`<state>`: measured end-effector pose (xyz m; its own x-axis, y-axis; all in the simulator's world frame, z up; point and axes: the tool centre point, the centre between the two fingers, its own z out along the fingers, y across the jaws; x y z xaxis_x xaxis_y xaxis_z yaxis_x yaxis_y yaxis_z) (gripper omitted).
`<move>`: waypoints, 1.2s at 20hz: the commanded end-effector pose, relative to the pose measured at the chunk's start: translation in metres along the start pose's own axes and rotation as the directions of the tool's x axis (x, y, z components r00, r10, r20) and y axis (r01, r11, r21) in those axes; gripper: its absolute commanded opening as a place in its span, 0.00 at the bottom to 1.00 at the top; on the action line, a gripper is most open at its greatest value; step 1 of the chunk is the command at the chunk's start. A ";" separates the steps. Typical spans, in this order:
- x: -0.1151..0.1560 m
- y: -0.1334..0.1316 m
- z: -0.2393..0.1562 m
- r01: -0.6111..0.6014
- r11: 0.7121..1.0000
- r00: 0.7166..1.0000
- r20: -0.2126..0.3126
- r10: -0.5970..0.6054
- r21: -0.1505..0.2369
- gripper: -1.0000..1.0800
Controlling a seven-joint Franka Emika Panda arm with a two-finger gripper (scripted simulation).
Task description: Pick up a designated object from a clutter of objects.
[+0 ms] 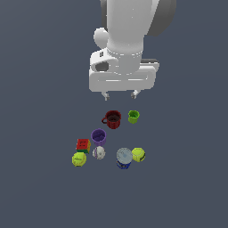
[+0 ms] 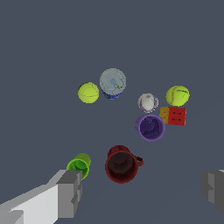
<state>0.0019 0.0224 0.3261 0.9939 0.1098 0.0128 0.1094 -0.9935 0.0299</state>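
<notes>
The multicoloured puzzle cube (image 1: 83,145) sits at the exterior view's left of the clutter, red face up, touching a yellow-green ball (image 1: 79,159) and next to the purple cup (image 1: 98,136). In the wrist view the cube (image 2: 174,116) shows red and orange faces. My gripper (image 1: 120,94) hangs high above the floor, over the dark red mug (image 1: 113,119) and green cup (image 1: 133,116). Its fingers (image 2: 70,192) stand wide apart and hold nothing.
A white ball (image 1: 99,152) lies near the cube; a blue-white can (image 1: 124,157) and a second yellow-green ball (image 1: 138,154) lie on the other side of the cluster. The floor (image 1: 35,111) around is plain dark grey.
</notes>
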 end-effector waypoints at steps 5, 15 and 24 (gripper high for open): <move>0.007 0.010 0.014 -0.006 1.000 1.000 0.001 0.006 0.006 0.96; 0.031 0.056 0.077 -0.040 0.999 0.999 0.006 0.040 0.027 0.96; 0.043 0.124 0.172 -0.090 0.995 0.996 0.011 0.090 0.036 0.96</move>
<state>0.0590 -0.0899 0.1742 0.9996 0.0277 0.0041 0.0277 -0.9996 -0.0072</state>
